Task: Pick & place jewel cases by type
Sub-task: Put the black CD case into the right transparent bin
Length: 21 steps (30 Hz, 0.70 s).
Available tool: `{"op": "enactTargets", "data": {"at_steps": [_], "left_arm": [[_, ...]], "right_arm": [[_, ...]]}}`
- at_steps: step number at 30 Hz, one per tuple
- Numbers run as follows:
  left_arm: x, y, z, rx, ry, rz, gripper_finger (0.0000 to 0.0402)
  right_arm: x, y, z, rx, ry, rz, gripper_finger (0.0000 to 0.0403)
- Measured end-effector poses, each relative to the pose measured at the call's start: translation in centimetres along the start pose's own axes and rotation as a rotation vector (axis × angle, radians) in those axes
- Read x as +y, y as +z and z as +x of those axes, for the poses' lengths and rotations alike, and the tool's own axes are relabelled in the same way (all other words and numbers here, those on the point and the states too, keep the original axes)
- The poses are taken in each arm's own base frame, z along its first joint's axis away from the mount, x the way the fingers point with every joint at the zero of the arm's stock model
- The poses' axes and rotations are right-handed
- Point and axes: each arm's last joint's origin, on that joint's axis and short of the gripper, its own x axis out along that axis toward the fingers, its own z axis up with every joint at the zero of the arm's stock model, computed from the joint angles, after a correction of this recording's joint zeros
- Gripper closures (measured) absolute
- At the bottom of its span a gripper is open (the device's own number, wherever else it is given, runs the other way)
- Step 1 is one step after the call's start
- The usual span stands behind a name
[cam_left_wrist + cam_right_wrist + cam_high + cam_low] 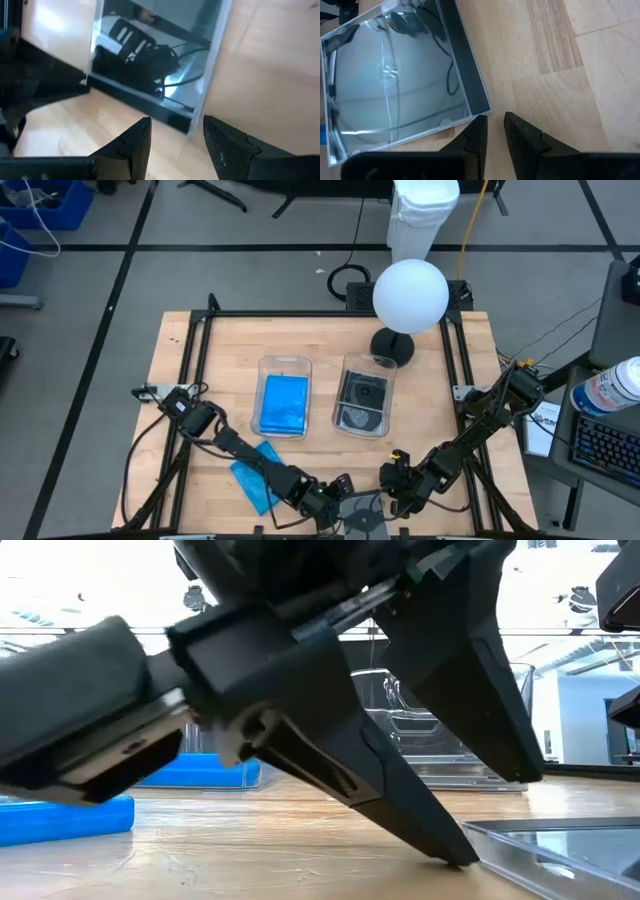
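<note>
bright blue jewel case (253, 479), clear dark-spined jewel case (400, 75), pale wood table (470, 370)

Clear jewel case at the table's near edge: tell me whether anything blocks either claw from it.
Nothing visible does. The clear jewel case lies flat on bare wood, with the open left claw at one corner and the right claw, slightly open, at another.

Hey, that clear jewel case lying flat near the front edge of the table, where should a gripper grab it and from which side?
Probably by a free edge. The clear jewel case lies flat on the wooden table, too thin to grip from straight above. The right gripper sits at its dark-spine corner, the left gripper at another corner, fingers apart. Coming in low, one finger under the edge, looks best.
</note>
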Motion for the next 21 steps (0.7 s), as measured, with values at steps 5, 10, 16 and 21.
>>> {"op": "enactTargets", "data": {"at_steps": [5,10,16,21], "left_arm": [[-0.2,0.4,-0.1,-0.015,0.007,0.028,0.0215],[-0.1,0.2,-0.1,0.043,0.058,0.033,0.0215],[0.0,-0.2,-0.1,0.146,0.132,0.047,0.0215],[-0.2,-0.2,-0.2,0.184,0.149,0.068,0.0215]], "right_arm": [[-0.3,-0.2,0.0,0.007,-0.036,-0.009,0.0339],[-0.7,-0.2,-0.2,0.018,-0.072,-0.010,0.0350],[-1.6,-0.1,-2.4,0.041,-0.129,-0.024,0.0384],[-1.0,0.1,-5.3,-0.008,-0.058,-0.035,0.0400]]}}
